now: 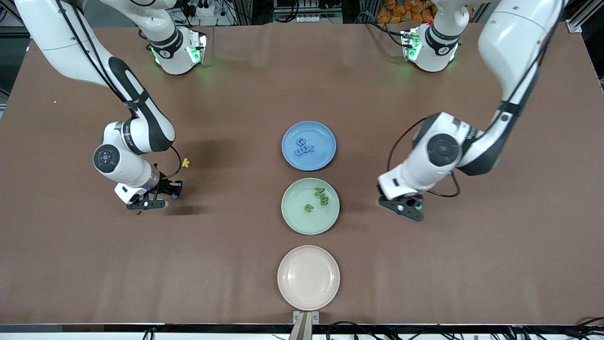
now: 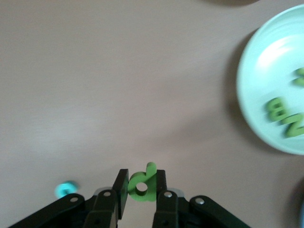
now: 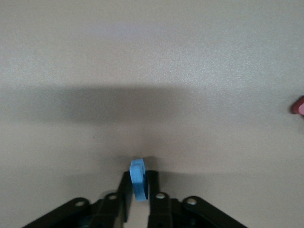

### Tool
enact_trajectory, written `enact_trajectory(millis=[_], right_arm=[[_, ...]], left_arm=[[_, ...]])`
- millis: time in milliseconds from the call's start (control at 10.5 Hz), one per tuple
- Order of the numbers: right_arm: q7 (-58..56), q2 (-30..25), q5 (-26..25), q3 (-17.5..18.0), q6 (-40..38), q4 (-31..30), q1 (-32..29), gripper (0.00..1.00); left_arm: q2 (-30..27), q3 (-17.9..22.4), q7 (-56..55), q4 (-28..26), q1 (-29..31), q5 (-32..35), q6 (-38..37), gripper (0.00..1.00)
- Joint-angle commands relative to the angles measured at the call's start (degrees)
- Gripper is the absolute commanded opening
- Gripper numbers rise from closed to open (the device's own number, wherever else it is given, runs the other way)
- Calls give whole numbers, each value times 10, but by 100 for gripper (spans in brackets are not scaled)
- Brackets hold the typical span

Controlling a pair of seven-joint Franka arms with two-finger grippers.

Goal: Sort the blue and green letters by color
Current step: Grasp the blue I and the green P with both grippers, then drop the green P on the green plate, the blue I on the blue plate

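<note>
Holding a small green foam letter (image 2: 142, 183) pinched between shut fingers, the left hand (image 1: 406, 206) is held raised just beside the pale green plate (image 1: 292, 215) toward the left arm's end of the counter, wrist tipped down, while the right hand (image 1: 158, 198), closed on a small blue letter (image 3: 138, 179), sits low well apart from the blue plate (image 1: 325, 134).

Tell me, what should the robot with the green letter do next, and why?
Probably carry it over the green plate and let go. The left tool is shut on a green letter, and other green letters already lie in that plate, right beside it. The right tool has a blue letter between its fingers, likely bound for the blue plate.
</note>
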Motion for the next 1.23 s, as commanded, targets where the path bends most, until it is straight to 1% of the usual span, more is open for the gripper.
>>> enact_trajectory(millis=[0, 95, 284, 379, 474, 569, 758, 853, 948, 1043, 1138], right_arm=[[16, 2, -4, -4, 1, 7, 5, 3], [16, 2, -4, -4, 1, 7, 5, 0], [17, -4, -3, -4, -7, 11, 5, 0], [25, -15, -1, -5, -12, 11, 5, 0], [78, -32, 1, -5, -40, 12, 9, 0], [137, -41, 1, -4, -65, 18, 26, 0], [246, -43, 1, -1, -72, 19, 73, 0], [293, -43, 1, 1, -72, 19, 91, 0], [326, -44, 3, 8, -72, 19, 108, 0], [359, -45, 25, 18, -72, 20, 129, 0], [374, -48, 49, 24, -72, 26, 149, 0]], left_arm=[[52, 6, -144, 68, -89, -5, -11, 0], [62, 7, -173, 84, -117, -5, -11, 0], [91, 10, -225, 123, -156, -5, -11, 0], [103, 19, -249, 138, -175, -5, -11, 0], [108, 40, -268, 141, -200, -6, -8, 0], [115, 60, -284, 149, -226, -7, -3, 0], [137, 91, -305, 171, -265, -7, 4, 1], [143, 94, -305, 177, -270, -7, 6, 7], [148, 95, -305, 177, -270, -7, 17, 15], [152, 96, -303, 176, -270, -7, 21, 49], [152, 97, -295, 174, -267, -3, 21, 99]])
